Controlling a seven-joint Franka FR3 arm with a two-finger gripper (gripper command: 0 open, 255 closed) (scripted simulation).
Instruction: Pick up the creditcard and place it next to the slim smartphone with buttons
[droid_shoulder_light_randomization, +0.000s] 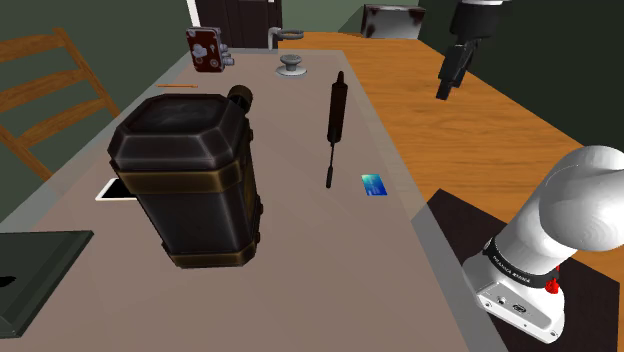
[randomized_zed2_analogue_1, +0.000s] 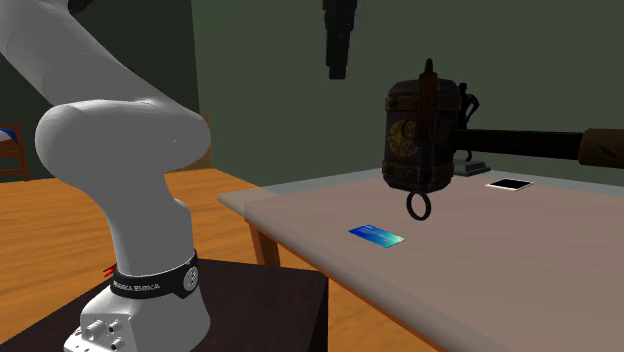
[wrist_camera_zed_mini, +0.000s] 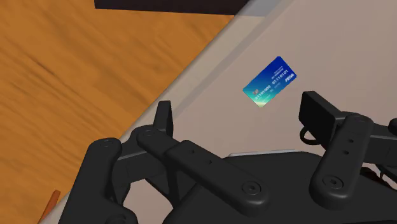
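The blue credit card (droid_shoulder_light_randomization: 374, 185) lies flat near the table's edge on the shoulder view's right, also seen as the card (randomized_zed2_analogue_1: 376, 235) and, ahead of my fingers, the card (wrist_camera_zed_mini: 271, 83). A flat white-rimmed phone (droid_shoulder_light_randomization: 112, 190) peeks out from behind a big dark banded block (droid_shoulder_light_randomization: 190, 180); the phone (randomized_zed2_analogue_1: 509, 184) lies beyond that block (randomized_zed2_analogue_1: 420, 135). My gripper (droid_shoulder_light_randomization: 447, 85) hangs high above the wooden floor, off the table's side and well above the card. The gripper (wrist_camera_zed_mini: 238, 108) is open with nothing between its fingers. The gripper (randomized_zed2_analogue_1: 337, 60) points down.
A long thin black tool (droid_shoulder_light_randomization: 335, 115) stands upright just left of the card. A red boxy device (droid_shoulder_light_randomization: 205, 48) and a grey knob (droid_shoulder_light_randomization: 291, 67) sit at the far end. A dark flat slab (droid_shoulder_light_randomization: 35, 275) lies at the near left corner. The arm's dark stand (randomized_zed2_analogue_1: 250, 310) adjoins the table.
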